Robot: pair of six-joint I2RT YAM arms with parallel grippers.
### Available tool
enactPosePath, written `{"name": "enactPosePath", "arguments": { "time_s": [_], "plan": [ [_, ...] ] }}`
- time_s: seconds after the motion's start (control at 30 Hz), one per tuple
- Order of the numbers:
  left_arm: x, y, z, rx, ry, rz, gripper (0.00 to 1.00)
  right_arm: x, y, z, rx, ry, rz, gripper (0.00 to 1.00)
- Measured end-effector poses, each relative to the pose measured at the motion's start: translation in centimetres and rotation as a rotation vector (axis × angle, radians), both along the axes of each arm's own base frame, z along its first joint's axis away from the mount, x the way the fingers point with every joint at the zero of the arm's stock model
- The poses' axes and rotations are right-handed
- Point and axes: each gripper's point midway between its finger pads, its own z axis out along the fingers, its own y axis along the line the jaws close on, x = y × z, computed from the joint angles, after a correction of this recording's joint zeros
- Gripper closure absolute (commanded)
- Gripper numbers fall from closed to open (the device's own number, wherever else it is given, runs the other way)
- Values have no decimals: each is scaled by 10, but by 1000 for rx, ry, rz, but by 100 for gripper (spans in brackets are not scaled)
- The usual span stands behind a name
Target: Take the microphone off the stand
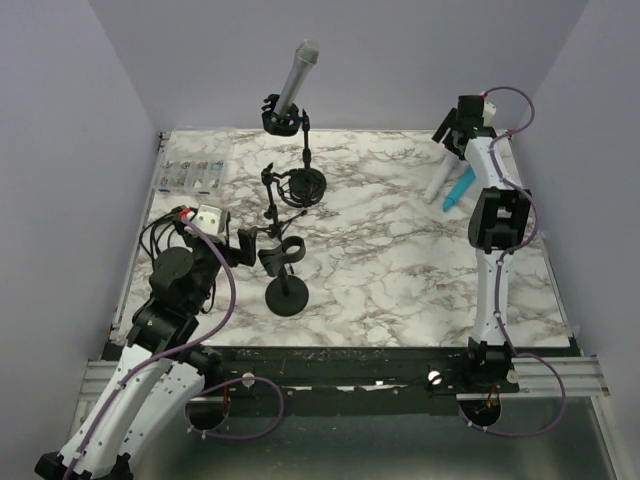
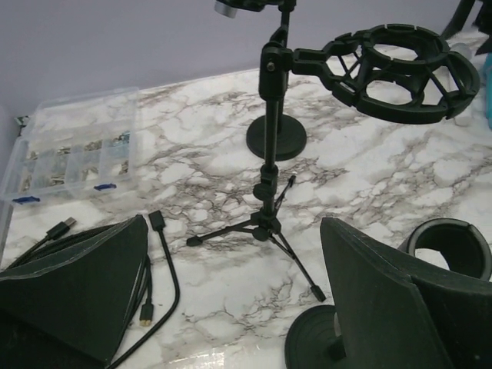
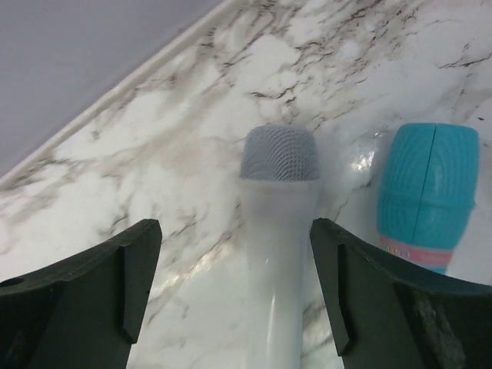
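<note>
Two dark, blunt-edged fingers of the right gripper (image 3: pixel 234 261) stand spread to either side of a white microphone (image 3: pixel 278 231). It lies flat on the marble-patterned table (image 3: pixel 154 154), with a clear gap on one side, so nothing is pinched. Its barrel is smooth and glossy and its domed head is fine grey mesh. A teal microphone (image 3: pixel 423 192) with a ribbed plastic head lies just beside it. The left gripper (image 2: pixel 234 254) is also spread wide and empty, near a thin tripod stand carrying a ring-shaped shock mount (image 2: pixel 400 73). One microphone is not yet off its stand: a grey microphone (image 1: pixel 296 72) sits tilted, head up, in the black clip (image 1: pixel 279 117) of the far stand (image 1: pixel 305 140), well apart from both arms. It looks rigid and fairly dense, with a slick tapered body that could slip between hard pads. The best hold is probably across the barrel between clip and mesh, since the mesh may dent. Drawing it out along its own axis seems wise, because the slender stand could tip if pulled sideways.
</note>
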Motion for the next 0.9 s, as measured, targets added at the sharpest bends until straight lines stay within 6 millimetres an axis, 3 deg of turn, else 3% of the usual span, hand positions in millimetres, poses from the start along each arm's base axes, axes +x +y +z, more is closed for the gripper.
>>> {"name": "enactPosePath", "arguments": {
  "time_s": [0.1,0.2,0.3,0.4,0.5,0.6,0.7,0.8,0.9],
  "plan": [
    [2,-11,-4,-12,45,-42,1,-10,18,49,5,-44,41,13],
    [3,-17,5,-32,86,-66,2,-30,57,118,16,-130,123,13],
    [8,-23,39,-84,102,-70,1,-56,106,179,63,-232,242,12],
    [16,-26,76,-140,89,-72,1,-91,161,214,166,-305,396,13],
    [25,-30,106,-202,92,-88,1,-126,196,213,306,-316,519,12],
    [37,-34,128,-264,95,-113,1,-153,218,189,469,-273,594,12],
    [54,-35,131,-310,129,-132,1,-177,238,154,632,-201,642,11],
    [70,-37,116,-337,199,-156,1,-202,256,126,758,-133,692,11],
    [79,-36,103,-360,251,-172,1,-225,284,119,824,-105,793,11]
  ]
}}
